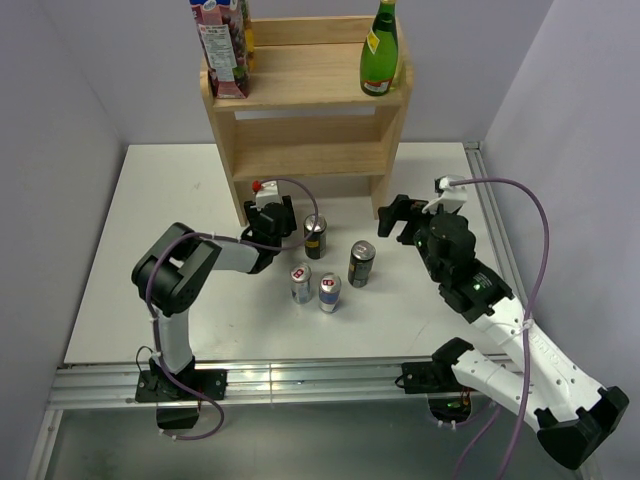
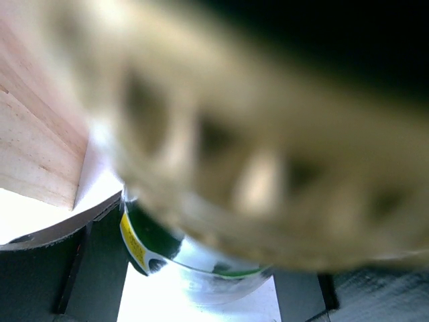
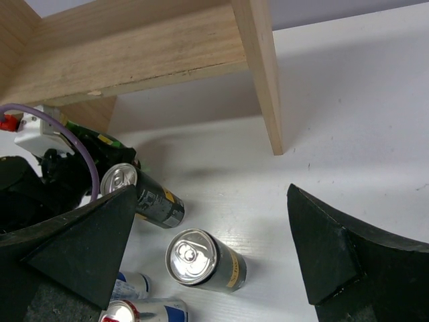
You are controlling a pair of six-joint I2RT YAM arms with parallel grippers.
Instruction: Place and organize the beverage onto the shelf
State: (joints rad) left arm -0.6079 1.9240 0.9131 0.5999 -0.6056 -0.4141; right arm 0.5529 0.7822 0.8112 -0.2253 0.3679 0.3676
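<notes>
White worktop (image 1: 160,200), the shelf (image 1: 300,150) at its far edge. Left end effector (image 1: 280,222) appears clamped on a dark green bottle (image 2: 194,258) just before the shelf's left panel; right end effector (image 1: 398,218) gapes, empty. Step: grasp. Next: lift it clear of neighbouring cans (image 1: 315,236) onto a tier.
</notes>
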